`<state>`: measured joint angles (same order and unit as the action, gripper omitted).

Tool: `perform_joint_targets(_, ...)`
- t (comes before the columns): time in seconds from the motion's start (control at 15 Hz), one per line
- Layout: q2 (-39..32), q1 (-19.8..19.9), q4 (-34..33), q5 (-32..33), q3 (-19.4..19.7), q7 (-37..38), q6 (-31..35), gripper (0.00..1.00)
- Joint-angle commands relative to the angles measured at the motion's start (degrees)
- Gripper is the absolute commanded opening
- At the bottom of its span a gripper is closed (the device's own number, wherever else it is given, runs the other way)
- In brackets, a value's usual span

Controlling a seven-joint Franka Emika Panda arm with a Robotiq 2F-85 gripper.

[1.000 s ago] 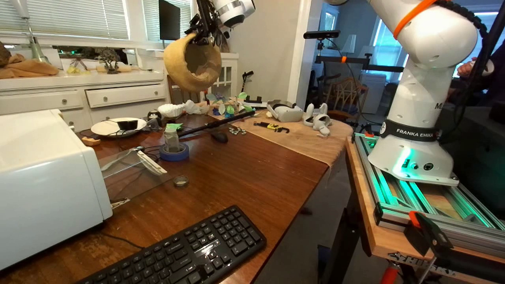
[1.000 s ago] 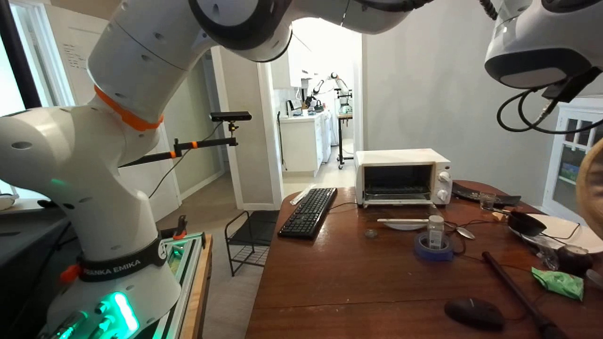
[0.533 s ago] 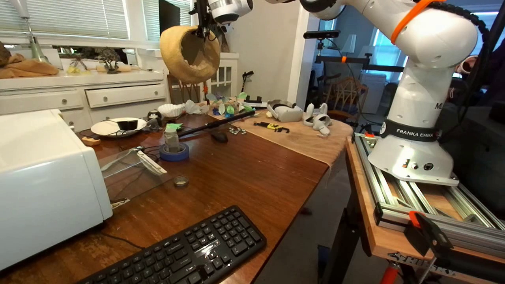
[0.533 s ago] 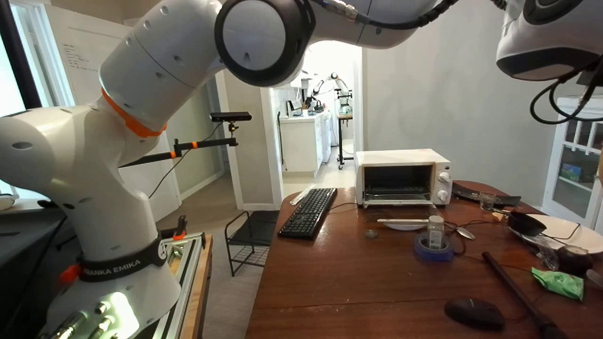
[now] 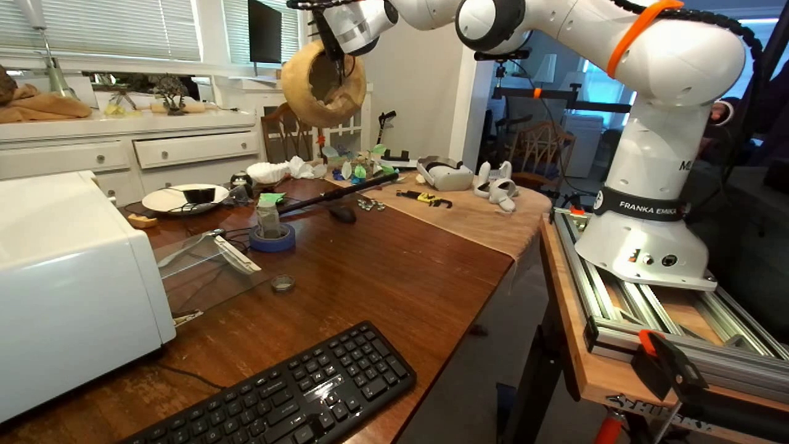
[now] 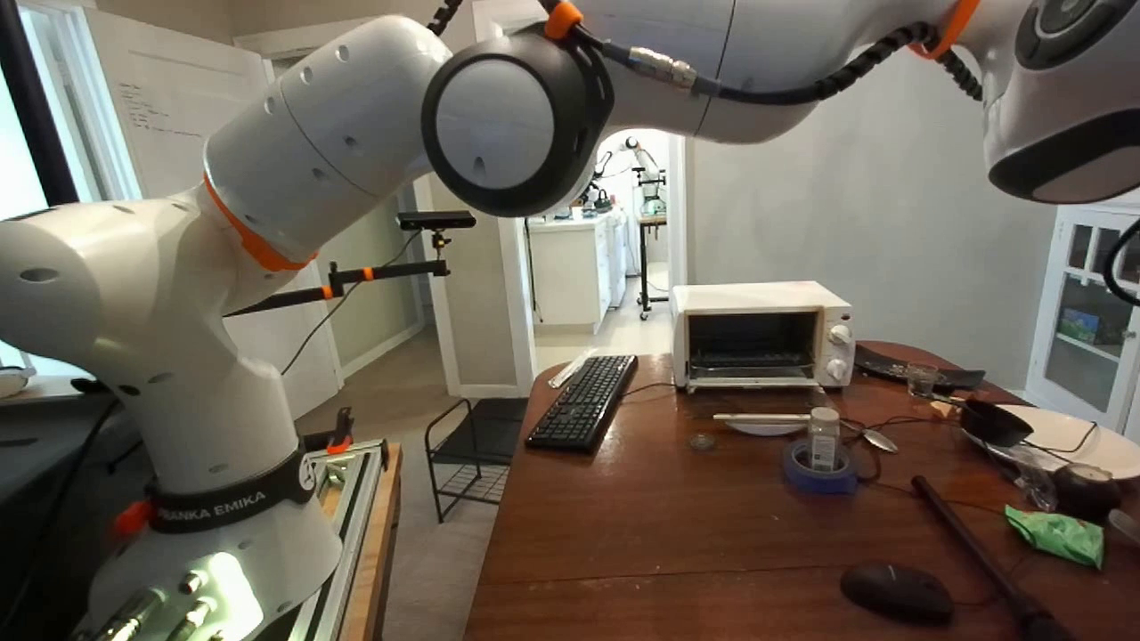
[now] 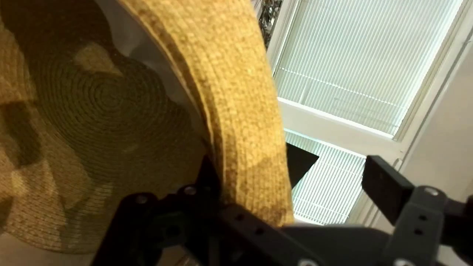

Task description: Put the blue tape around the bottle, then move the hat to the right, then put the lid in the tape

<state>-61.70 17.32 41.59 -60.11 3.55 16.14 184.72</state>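
– how does the gripper (image 7: 290, 171) stand in the wrist view?
– spread wide; one black finger (image 7: 208, 179) is tucked inside the hat (image 7: 240, 96), while the opposite finger (image 7: 388, 188) stands well apart from the brim's outer side; the woven brim runs between the two; window blinds (image 7: 366, 62) show behind;
– and in an exterior view, where is the hat?
– up in the air, higher than the table (image 5: 370, 265), tilted, with its hollow side showing; a dark finger reaches into it;
– and the blue tape (image 5: 272, 244)?
– flat on the table, around the foot of the upright bottle (image 5: 268, 219); the small round lid (image 5: 283, 283) lies near the tape, apart from it;
– in an exterior view, what lies around the toaster oven (image 6: 757, 298)?
– the keyboard (image 6: 583, 402), to its left as seen there; the bottle rises through the tape in front; the lid lies between keyboard and tape
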Motion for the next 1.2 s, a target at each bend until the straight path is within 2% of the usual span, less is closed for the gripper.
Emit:
perform_joint_targets(0.0, -7.6, -0.5, -7.4, 4.1, 4.4, 0.8, 6.7, 1.0)
perform_joint_targets(0.2, -11.8, -0.7, -8.5, 5.9, 8.2, 1.7, 14.2, 1.0)
perform_joint_targets(0.4, -16.3, -0.5, -11.8, 5.9, 9.9, 4.4, 22.7, 1.0)
perform_joint_targets(0.47, -16.4, -0.7, -10.7, 4.7, 10.3, 4.8, 25.1, 1.0)
perform_joint_targets(0.53, -16.1, 1.4, -11.1, 6.4, 2.1, -0.3, 28.6, 1.0)
perform_joint_targets(0.67, -16.3, 1.7, -10.3, 4.9, -1.6, -2.2, 32.5, 1.0)
perform_joint_targets(0.87, -13.8, 2.1, -6.4, 0.0, -7.6, -10.0, 35.8, 1.0)
perform_joint_targets(1.0, -13.2, 2.2, -6.2, -3.6, -11.2, -12.9, 36.0, 1.0)
perform_joint_targets(1.13, -13.7, 2.0, -7.2, -5.3, -12.7, -13.7, 35.6, 1.0)
